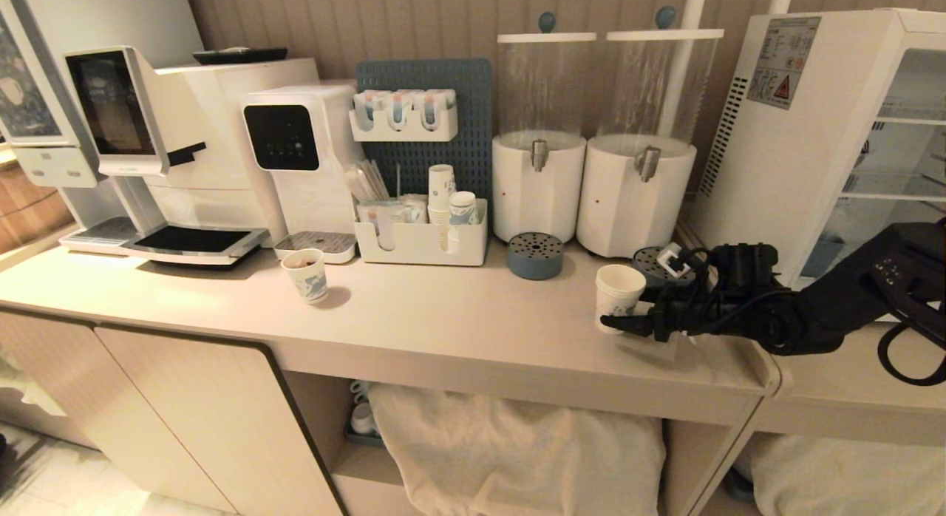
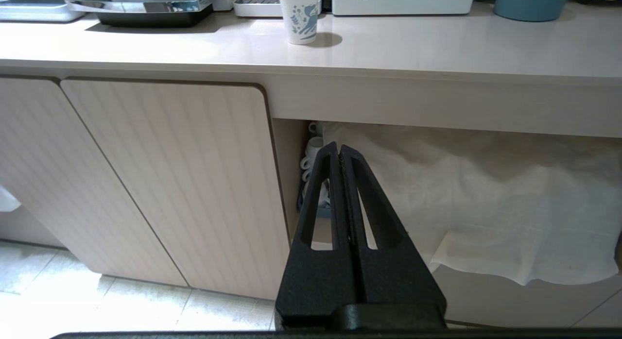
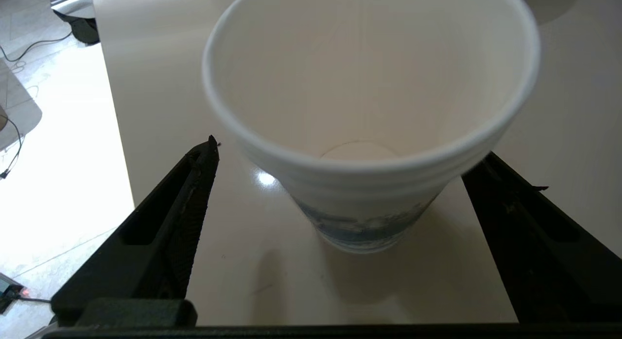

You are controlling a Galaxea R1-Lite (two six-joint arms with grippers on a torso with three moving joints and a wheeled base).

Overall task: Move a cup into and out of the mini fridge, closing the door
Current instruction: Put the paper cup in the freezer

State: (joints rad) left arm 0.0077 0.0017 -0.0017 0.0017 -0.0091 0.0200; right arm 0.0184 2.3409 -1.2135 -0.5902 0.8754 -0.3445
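The mini fridge (image 1: 828,131) runs off the head view's right edge; its door can be partly seen, and its sticker's text seems too small to read.

Office pantry or café drinks counter: coffee machine (image 1: 140,131), two drink dispensers (image 1: 591,183), stacked paper cups (image 1: 441,194), mini fridge (image 1: 828,146).

The cup (image 1: 618,294) stands on the counter (image 1: 458,316), left of the mini fridge (image 1: 820,131).
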